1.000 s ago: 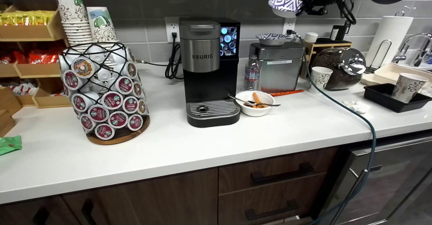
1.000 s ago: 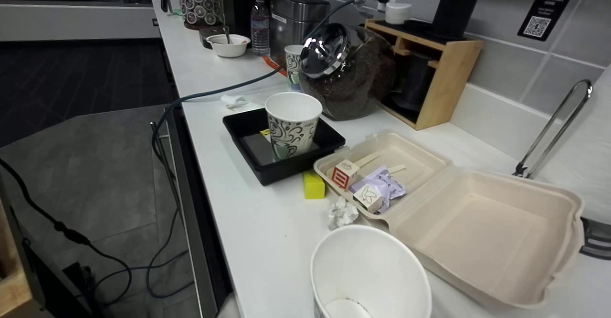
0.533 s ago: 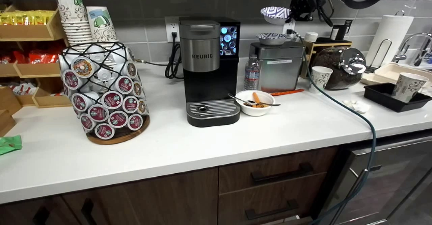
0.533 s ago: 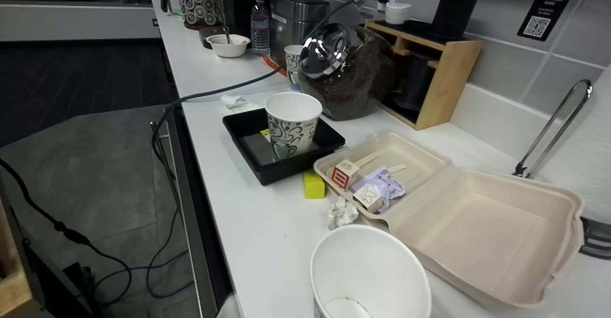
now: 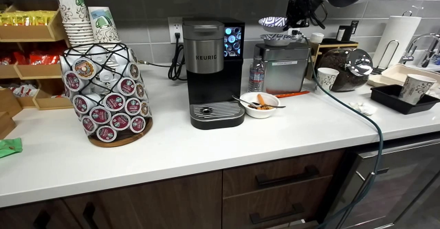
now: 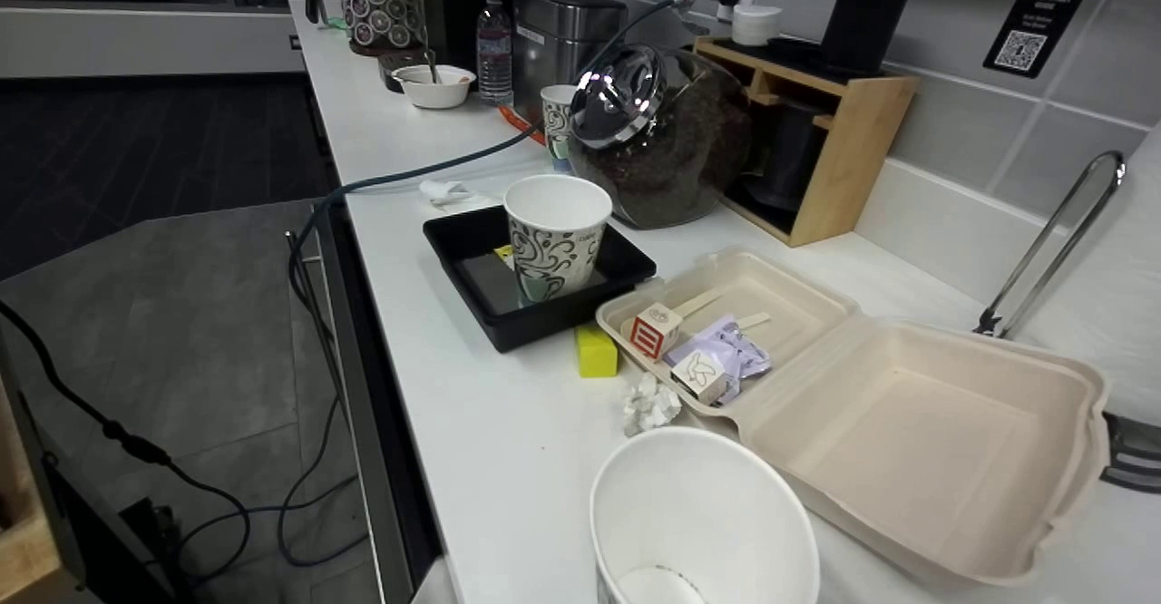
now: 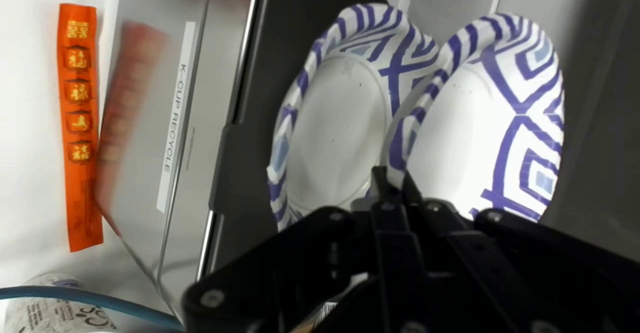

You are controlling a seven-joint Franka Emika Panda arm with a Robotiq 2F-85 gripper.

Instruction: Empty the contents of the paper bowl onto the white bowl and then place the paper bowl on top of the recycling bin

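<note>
Paper bowl [image 7: 480,118]: white floor, blue-purple geometric pattern round inner wall; pinched at rim, held aloft, opening upward, slightly tilted, higher than recycling bin [image 5: 286,74]. Bin silver, dark-topped, labelled K-CUP RECYCLE, upright on bench [image 5: 172,143]. White bowl [image 5: 258,114] plain, upright near bin, holding orange and dark pieces [image 5: 261,100].

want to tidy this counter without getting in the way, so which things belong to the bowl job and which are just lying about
Part of the job:
paper bowl, its rim held by the gripper
white bowl
recycling bin
second patterned bowl, on the recycling bin

Likely just lying about:
water bottle
orange strip
black tray
yellow block
takeout box
</note>
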